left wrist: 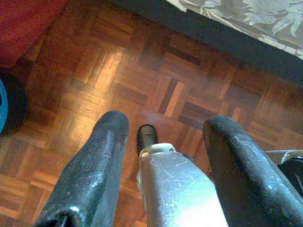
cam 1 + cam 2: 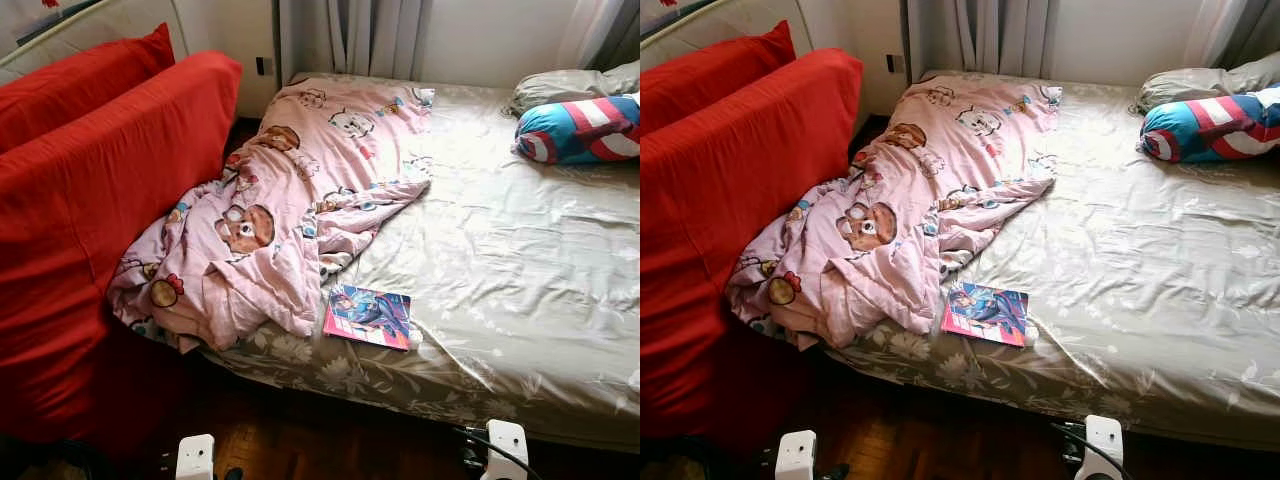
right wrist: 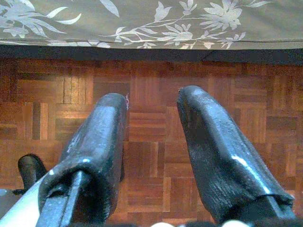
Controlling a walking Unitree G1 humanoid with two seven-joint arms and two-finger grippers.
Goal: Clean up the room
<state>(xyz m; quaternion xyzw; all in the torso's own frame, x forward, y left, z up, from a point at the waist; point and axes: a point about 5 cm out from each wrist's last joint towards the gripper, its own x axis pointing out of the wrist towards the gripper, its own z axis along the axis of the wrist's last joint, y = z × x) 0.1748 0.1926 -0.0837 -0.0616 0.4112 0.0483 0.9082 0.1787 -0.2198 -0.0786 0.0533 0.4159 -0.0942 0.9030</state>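
The bed takes up most of the frame, running from centre out to the right edge, its pale floral sheet wrinkled and bare over the right half. Down the left side stands a big red cushion, propped upright against the bed's edge, with a second red one behind it in the upper left. A pink cartoon blanket lies crumpled in a long diagonal heap from upper centre down to lower left, its low end bunched up against the red cushion. In the upper right corner sit a grey pillow and, just in front of it, a blue, red and white striped cushion.

Smallest of all is a comic book, flat on the sheet just below centre, near the bed's front edge and touching the blanket's lower fold. Its long side runs roughly along that edge, slightly tilted.

Both arms hang low over the parquet floor. The left gripper has its fingers spread with nothing between them; the right gripper likewise stands parted and empty, pointing at the bed's skirt. The book lies forward and up from both, between the two, so I'd judge either arm could reach it.
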